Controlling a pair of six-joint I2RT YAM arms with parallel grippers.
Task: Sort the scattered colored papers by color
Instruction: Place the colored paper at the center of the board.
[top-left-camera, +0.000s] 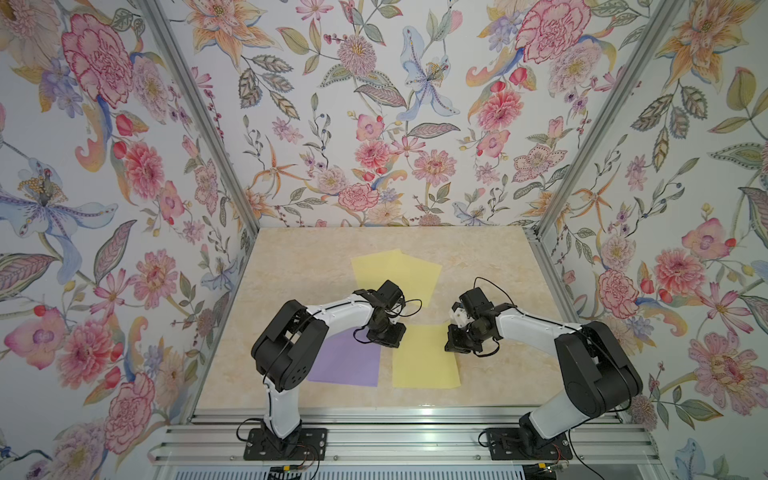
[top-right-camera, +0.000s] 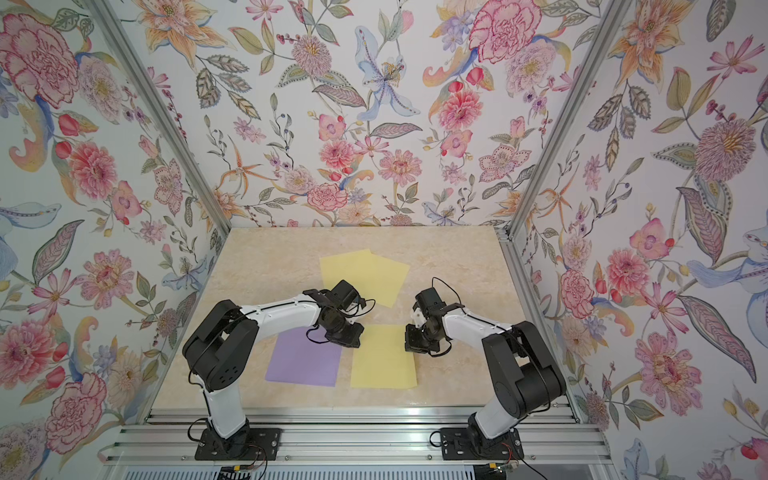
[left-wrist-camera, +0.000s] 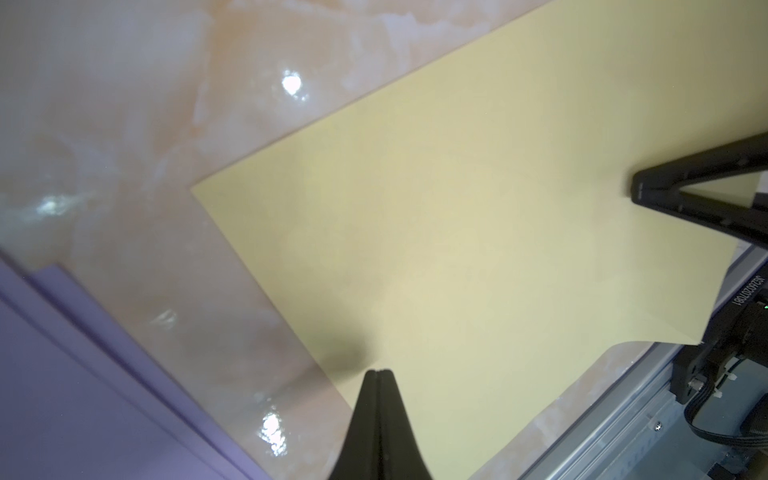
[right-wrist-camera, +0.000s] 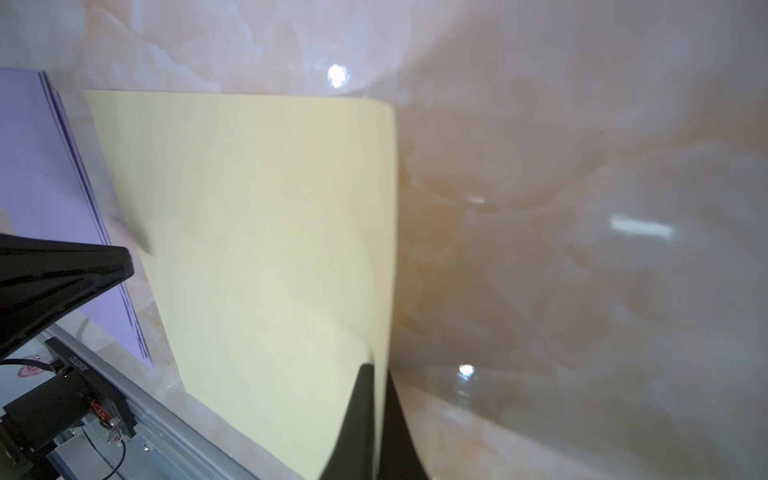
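If you look at the front half of the beige marbled tabletop (top-left-camera: 299, 270), you'll find a pale yellow rectangular paper sheet (top-left-camera: 424, 361) lying near the aluminium rail (top-left-camera: 374, 415). On the left arm's side of it are the pale lavender-purple rectangular paper sheets (top-left-camera: 349, 361), with a thin strip of bare table between the two colours. The staggered edges in the left wrist view (left-wrist-camera: 83, 353) tell you the purple is a stack of at least two, roughly squared up.

Your right gripper (right-wrist-camera: 376, 374) has its jaws pinched together on the right edge of that yellow sheet. You can see a sliver of yellow running up between the black fingers, and the paper edge curls up off the table there.

Your left gripper (left-wrist-camera: 378, 376) is closed tight with nothing in it. Its tip sits right at the yellow sheet's edge on the purple side, with a small shadow just beside it. I can't tell whether it's actually pressing on the paper or just above it.

Further back, around the middle of the table, two more pale yellow paper sheets (top-right-camera: 365, 274) lie flat, overlapping at different angles. They're well apart from both grippers, and the left arm's wrist hides a bit of their near edge in both top views.
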